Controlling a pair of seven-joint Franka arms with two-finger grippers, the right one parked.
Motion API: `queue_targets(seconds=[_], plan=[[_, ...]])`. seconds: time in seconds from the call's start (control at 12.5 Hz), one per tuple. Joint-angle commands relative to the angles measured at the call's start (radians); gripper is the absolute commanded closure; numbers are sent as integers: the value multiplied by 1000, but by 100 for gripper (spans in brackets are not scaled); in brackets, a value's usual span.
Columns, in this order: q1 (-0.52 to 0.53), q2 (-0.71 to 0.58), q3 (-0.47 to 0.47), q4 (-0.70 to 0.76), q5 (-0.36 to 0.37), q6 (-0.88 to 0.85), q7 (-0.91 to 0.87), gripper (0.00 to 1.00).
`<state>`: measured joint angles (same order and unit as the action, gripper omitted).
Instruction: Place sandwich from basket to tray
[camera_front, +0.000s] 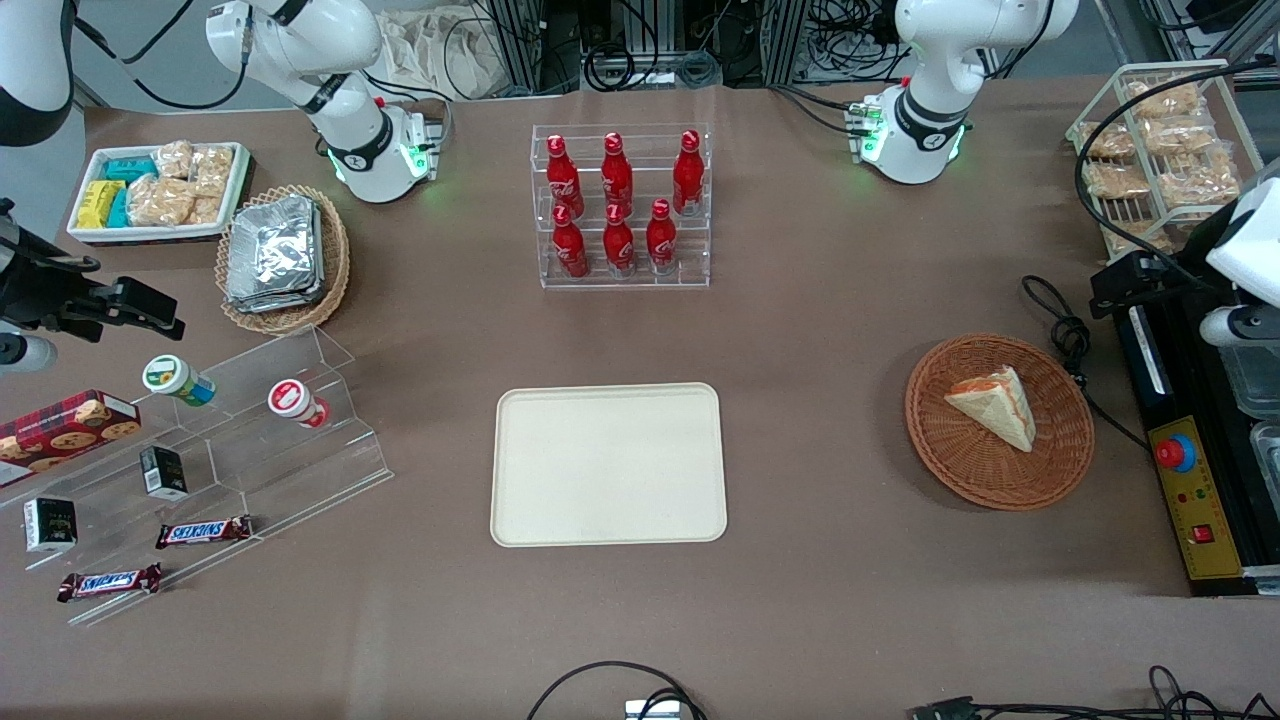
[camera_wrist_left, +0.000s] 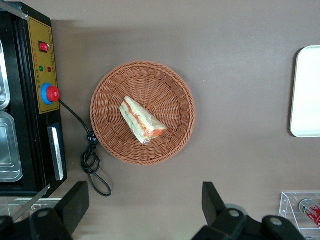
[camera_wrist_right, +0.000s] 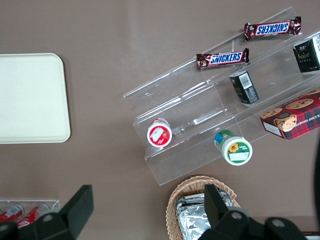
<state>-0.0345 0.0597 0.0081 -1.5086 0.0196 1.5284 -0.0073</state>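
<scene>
My claw (camera_wrist_left: 145, 207) hangs high over the table (camera_front: 820, 330) at the working arm's end, fingers (camera_wrist_left: 75, 202) spread wide apart and holding nothing. Both finger tips are in the wrist view with bare table surface between them.

Task items, relative to the claw:

1. The sandwich (camera_wrist_left: 142, 120) lies below my claw, offset from the finger gap and not in contact with either finger. It is a wrapped wedge, lying flat, with the red-orange and green filling edge exposed along one long side.
2. The basket (camera_wrist_left: 143, 112) holds the sandwich roughly at its centre. The reddish-brown woven rim is clear of the sandwich all round. In the front view the basket (camera_front: 999, 421) sits on the table with the sandwich (camera_front: 993, 402) inside it.
3. The tray (camera_front: 608, 464) is well apart from my claw, toward the parked arm's end of the table from the basket. It lies flat with nothing on it. Only one rounded edge of the tray (camera_wrist_left: 306, 92) enters the wrist view.

Other items near the claw:

- A black control box (camera_wrist_left: 30, 100) with a yellow panel and a red button (camera_wrist_left: 52, 93) stands just beside the basket, toward the table edge.
- A black cable (camera_wrist_left: 89, 150) runs from that box and coils on the table, close to the basket rim; I cannot tell whether it touches.
- A clear rack of red bottles (camera_front: 620, 205) stands farther from the front camera than the tray.
</scene>
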Motion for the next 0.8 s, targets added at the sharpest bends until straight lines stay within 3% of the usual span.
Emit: queue_targets(seconds=[0.0, 0.32, 0.4, 0.72], plan=[[1, 2, 0, 17, -7, -16, -10, 0], [2, 23, 1, 10, -3, -13, -28, 0], [1, 31, 1, -2, -6, -4, -101, 0], [2, 2, 30, -226, -4, 200, -236, 0]])
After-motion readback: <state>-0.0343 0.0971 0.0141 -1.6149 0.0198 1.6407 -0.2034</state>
